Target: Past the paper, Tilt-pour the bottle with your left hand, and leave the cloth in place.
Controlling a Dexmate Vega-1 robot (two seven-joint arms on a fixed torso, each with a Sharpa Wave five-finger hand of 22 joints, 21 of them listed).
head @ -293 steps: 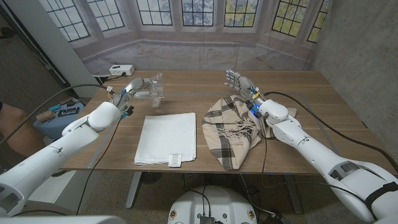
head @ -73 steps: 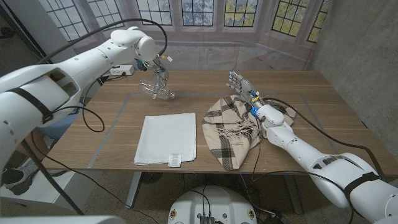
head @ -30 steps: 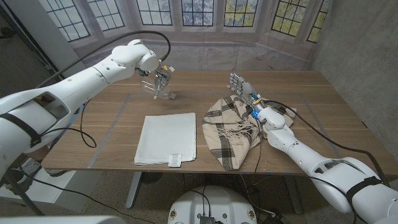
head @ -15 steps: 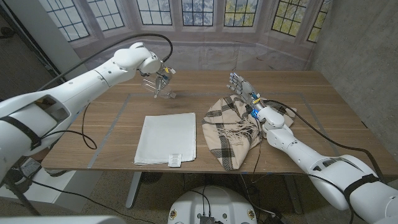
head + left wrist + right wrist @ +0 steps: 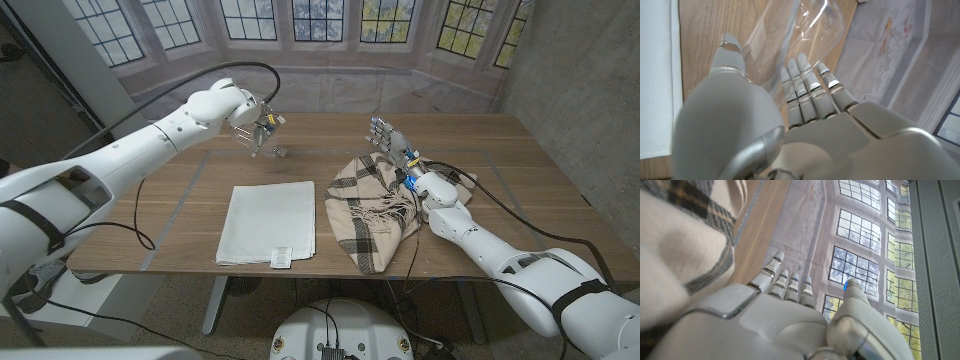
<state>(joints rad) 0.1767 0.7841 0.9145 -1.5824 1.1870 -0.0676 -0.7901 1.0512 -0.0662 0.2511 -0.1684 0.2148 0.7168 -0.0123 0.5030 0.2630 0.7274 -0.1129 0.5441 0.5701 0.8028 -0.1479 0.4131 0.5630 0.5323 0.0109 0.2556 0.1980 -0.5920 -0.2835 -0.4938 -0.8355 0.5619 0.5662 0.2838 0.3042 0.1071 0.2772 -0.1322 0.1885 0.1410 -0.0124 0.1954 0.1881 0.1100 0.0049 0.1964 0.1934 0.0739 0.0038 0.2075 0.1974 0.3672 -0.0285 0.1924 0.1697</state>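
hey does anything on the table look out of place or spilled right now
No spill shows. The plaid cloth lies rumpled, one end close to the table front edge. The white paper lies flat. The left hand grips the clear bottle beyond the paper.

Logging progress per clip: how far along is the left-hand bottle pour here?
Done: the left hand grips the clear bottle beyond the white paper. In hand: the bottle sits low over the table; how far it is tilted I cannot tell. The plaid cloth lies beside the paper, the open right hand next to it. Left: possibly releasing the bottle.
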